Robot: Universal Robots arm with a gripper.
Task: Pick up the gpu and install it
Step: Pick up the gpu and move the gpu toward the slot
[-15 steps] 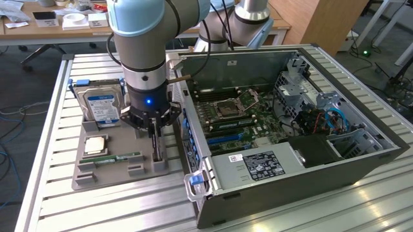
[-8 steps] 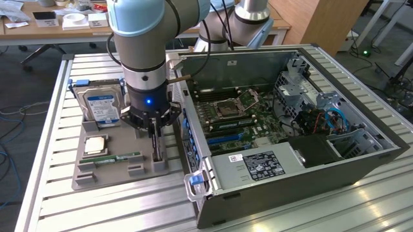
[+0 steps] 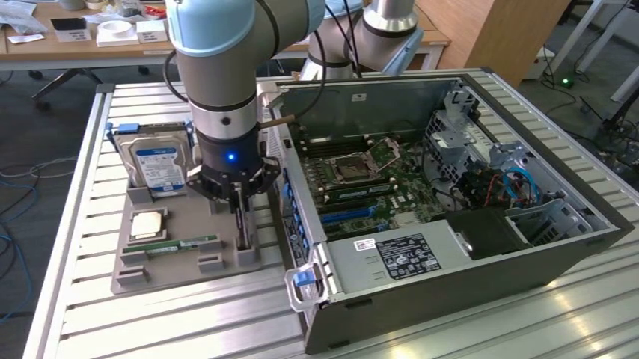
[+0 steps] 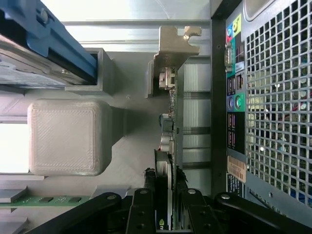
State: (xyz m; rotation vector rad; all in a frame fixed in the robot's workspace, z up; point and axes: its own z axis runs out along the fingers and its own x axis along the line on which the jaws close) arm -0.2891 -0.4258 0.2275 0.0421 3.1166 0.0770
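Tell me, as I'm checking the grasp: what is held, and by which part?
The gpu, standing on edge in the grey holder; the fingers pinch its two faces at the top edge, away from the bracket.

We see our silver-grey, blue-capped jointed arm (image 3: 224,60) reaching straight down, its wrist vertical, with a small blue light glowing on it. Our black two-fingered gripper (image 3: 241,212) points downward. In the wrist view its black fingers (image 4: 143,209) stand narrowly apart, pressed against both faces of the thin dark card (image 4: 167,165) between them.
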